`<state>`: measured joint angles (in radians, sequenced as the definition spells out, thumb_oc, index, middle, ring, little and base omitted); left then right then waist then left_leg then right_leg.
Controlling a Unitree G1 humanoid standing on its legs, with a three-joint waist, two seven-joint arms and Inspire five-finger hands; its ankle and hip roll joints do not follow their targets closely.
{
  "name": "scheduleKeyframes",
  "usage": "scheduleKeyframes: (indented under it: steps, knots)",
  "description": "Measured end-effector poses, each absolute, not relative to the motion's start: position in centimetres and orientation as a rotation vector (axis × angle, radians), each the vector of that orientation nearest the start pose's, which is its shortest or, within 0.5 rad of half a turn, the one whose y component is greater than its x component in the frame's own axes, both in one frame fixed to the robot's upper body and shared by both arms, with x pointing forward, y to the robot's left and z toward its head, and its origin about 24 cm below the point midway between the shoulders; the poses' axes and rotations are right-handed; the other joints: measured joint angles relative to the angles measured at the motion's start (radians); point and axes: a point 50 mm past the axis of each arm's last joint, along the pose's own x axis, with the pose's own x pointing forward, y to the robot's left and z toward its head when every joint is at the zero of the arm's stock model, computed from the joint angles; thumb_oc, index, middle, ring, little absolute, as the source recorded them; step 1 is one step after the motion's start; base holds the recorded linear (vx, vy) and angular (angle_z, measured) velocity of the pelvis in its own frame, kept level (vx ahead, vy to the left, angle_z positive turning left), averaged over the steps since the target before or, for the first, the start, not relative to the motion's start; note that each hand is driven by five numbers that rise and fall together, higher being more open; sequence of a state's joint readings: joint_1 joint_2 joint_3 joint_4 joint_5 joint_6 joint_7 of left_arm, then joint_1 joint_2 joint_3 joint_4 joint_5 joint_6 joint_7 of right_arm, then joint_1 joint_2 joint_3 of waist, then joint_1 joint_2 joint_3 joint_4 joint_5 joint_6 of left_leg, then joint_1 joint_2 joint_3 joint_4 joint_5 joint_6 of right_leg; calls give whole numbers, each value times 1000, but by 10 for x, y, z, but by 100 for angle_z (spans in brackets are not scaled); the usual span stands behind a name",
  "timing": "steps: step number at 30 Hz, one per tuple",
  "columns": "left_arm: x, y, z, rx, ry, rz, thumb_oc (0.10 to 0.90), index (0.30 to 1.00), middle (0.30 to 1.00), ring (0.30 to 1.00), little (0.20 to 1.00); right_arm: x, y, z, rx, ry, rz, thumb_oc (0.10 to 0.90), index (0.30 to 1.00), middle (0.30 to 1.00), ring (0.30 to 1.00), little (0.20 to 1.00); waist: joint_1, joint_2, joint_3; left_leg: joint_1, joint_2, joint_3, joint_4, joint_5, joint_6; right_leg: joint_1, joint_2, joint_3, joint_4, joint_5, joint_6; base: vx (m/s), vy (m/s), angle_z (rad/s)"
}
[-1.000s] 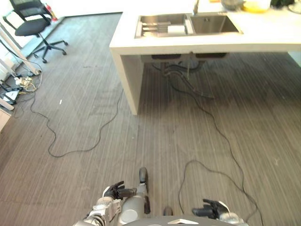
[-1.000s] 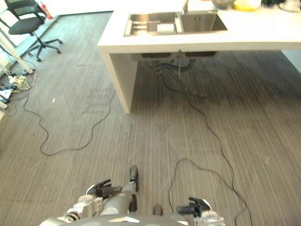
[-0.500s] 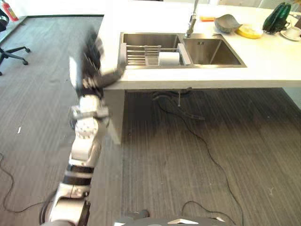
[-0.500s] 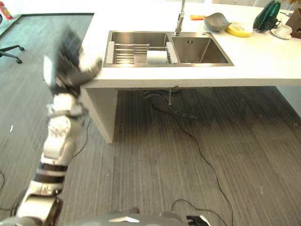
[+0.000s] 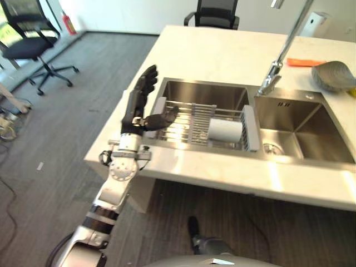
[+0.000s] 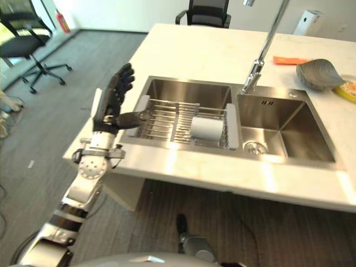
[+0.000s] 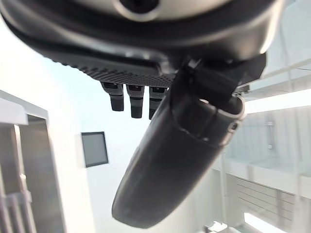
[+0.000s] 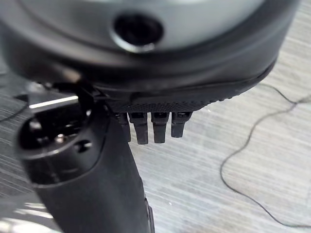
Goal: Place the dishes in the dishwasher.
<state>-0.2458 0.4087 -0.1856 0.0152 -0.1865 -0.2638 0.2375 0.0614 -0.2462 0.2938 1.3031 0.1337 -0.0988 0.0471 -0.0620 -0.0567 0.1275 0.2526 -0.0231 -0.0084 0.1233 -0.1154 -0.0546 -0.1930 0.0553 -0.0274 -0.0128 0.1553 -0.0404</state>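
The left hand point(image 5: 140, 105) was raised upright at the left end of the counter, fingers straight and spread, thumb angled out toward the sink; it held nothing and touched nothing; in its own wrist view the fingers point(image 7: 136, 99) stood straight in a row beside the thumb, with a pale wall past them. The right hand point(image 8: 97, 160) hung low over the grey striped floor point(image 8: 252, 121), its fingers point(image 8: 155, 127) extended and empty.

Just beyond the left hand's thumb lay the double stainless sink point(image 5: 183, 89) set in the white counter point(image 5: 222, 53); across the left basin sat a wire dish rack point(image 5: 189, 119) with grey end pieces; in the rack, toward its right end, a white cup point(image 5: 225, 129) lay on its side, well clear of the hand. The right basin point(image 5: 303, 133) showed a round drain; a tall chrome faucet point(image 5: 283, 50) rose behind the divider between the basins. Further right on the counter rested a grey bowl point(image 5: 332, 75), with an orange flat item point(image 5: 305, 62) just behind it and a yellow thing point(image 6: 349, 89) at the edge in the right eye view. A black office chair point(image 5: 30, 39) stood on the floor to the far left; another chair point(image 5: 214, 14) stood behind the counter.
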Motion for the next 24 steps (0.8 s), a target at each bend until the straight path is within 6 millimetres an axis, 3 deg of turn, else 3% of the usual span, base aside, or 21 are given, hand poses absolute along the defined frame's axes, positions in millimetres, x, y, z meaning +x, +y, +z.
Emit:
scheduleKeyframes:
  steps: [1, 2, 3, 4, 5, 8, 10, 11, 12, 13, 14, 15, 16, 17, 18, 19, 20, 21, 24]
  knots:
    - [285, 177, 126, 172, -444, -7, 800, 900, 900, 900, 900, 56, -228, -168, -253, 1286, 58, 800, 900, 900, 900, 900, 43, 5, 16, -20, 30, 31, 108, -16, -13, -12, 12, -38, 113, -54, -69, 96, -253, -57]
    - [282, 182, 122, 181, -429, 2, 800, 900, 900, 900, 900, 56, -229, -168, -255, 1284, 57, 800, 900, 900, 900, 900, 53, -27, 13, -43, 19, 25, 212, -9, -27, 13, 2, -45, 153, -87, -87, 60, -160, -62]
    - [277, 187, 115, 180, -402, 18, 800, 900, 900, 900, 900, 61, -239, -164, -270, 1261, 37, 800, 900, 900, 900, 900, 60, -25, 18, -97, 35, 16, 395, 43, -42, 80, 25, -27, 126, -101, -102, 35, -139, -38]
    - [275, 188, 115, 183, -401, 17, 800, 900, 900, 900, 900, 66, -247, -161, -287, 1242, 26, 800, 900, 900, 900, 900, 71, -28, 21, -163, 37, 6, 513, 51, -40, 113, 31, -4, 92, -97, -103, 55, -110, -52]
    - [275, 190, 118, 190, -413, 18, 800, 900, 900, 900, 900, 79, -254, -157, -314, 1197, 10, 800, 900, 900, 900, 900, 71, -31, 24, -225, 30, -4, 542, 1, -64, 141, 36, 29, 59, -91, -96, 95, -155, -56]
    - [276, 192, 121, 206, -421, 7, 800, 900, 900, 900, 900, 115, -256, -148, -253, 1095, -58, 800, 900, 900, 900, 900, 29, -59, 75, -304, 30, -13, 521, 4, -82, 261, 38, 90, 13, -94, -93, 42, -37, -68]
    - [277, 189, 122, 206, -424, -13, 800, 900, 900, 900, 900, 117, -253, -148, -241, 1084, -59, 800, 900, 900, 900, 900, 25, -70, 82, -331, 32, -12, 509, 16, -89, 297, 34, 92, -9, -100, -82, 21, 31, -64]
    - [276, 189, 119, 209, -412, -20, 800, 900, 900, 900, 900, 124, -248, -145, -259, 1049, -8, 800, 900, 900, 900, 900, -5, -73, 86, -341, 4, -72, 473, 110, -72, 349, 36, 96, -7, -132, -31, -4, 32, -52]
    - [276, 189, 119, 209, -412, -20, 800, 900, 900, 900, 900, 124, -248, -145, -259, 1049, -8, 800, 900, 900, 900, 900, -5, -73, 86, -341, 4, -72, 473, 110, -72, 349, 36, 96, -7, -132, -31, -40, 49, -88]
    - [277, 190, 118, 203, -405, -14, 800, 900, 900, 900, 900, 125, -245, -142, -277, 1014, 32, 800, 900, 900, 900, 900, -17, -36, 105, -313, 37, -101, 457, 157, -51, 303, 63, 102, 140, -168, 31, -19, 78, -74]
    - [282, 188, 126, 153, -442, 20, 800, 900, 900, 900, 900, 123, -253, -133, -297, 957, 58, 800, 900, 900, 900, 900, -71, 49, 105, -256, 119, -119, 353, 125, -23, 81, 88, 148, 348, -275, -80, -7, 126, -53]
    - [290, 186, 140, 147, -491, 25, 800, 900, 900, 900, 900, 119, -253, -133, -291, 951, 74, 800, 900, 900, 900, 900, -100, 54, 100, -240, 104, -107, 300, 73, -57, 91, -37, 161, 127, -173, -20, 13, 159, 9]
    - [303, 183, 163, 161, -564, 5, 800, 900, 900, 900, 900, 119, -247, -137, -265, 967, 68, 800, 900, 900, 900, 900, -117, 14, 138, -188, 95, -101, 246, 21, -131, 123, -133, 100, 58, -6, 78, -5, 98, 47]
    - [303, 183, 163, 161, -564, 5, 800, 900, 900, 900, 900, 119, -247, -137, -265, 967, 68, 800, 900, 900, 900, 900, -117, 14, 138, -188, 95, -101, 246, 21, -131, 123, -133, 100, 58, -6, 78, -42, 101, 19]
    - [307, 176, 164, 145, -561, -8, 800, 900, 900, 900, 900, 111, -243, -145, -237, 1040, 43, 800, 900, 900, 900, 900, -108, 38, 129, -139, 117, -124, 139, -35, -140, 129, -107, 74, 39, 13, 63, -71, 102, 5]
    - [305, 171, 165, 136, -570, -25, 800, 900, 900, 900, 900, 103, -244, -147, -234, 1064, 27, 800, 900, 900, 900, 900, -116, 51, 123, -119, 117, -105, 48, -35, -110, 139, -101, 54, 22, 10, 64, -181, 216, 46]
    - [303, 159, 158, 114, -553, -67, 800, 900, 900, 900, 900, 83, -248, -152, -235, 1123, 20, 800, 900, 900, 900, 900, -113, 89, 101, -105, 126, -99, -72, -14, -31, 158, -81, 10, -9, 1, 62, -227, 231, 56]
    - [299, 157, 149, 114, -526, -80, 800, 900, 900, 900, 900, 69, -242, -157, -226, 1174, 39, 800, 900, 900, 900, 900, -97, 65, 82, -87, 117, -84, -107, -4, -11, 171, -102, -5, -21, 1, 65, -253, 244, 71]
    - [292, 159, 136, 128, -485, -85, 800, 900, 900, 900, 900, 45, -231, -163, -187, 1227, 58, 800, 900, 900, 900, 900, -83, 29, 40, -115, 70, -81, -74, 10, -7, 151, -147, -20, -35, -4, 88, -210, 165, 27]
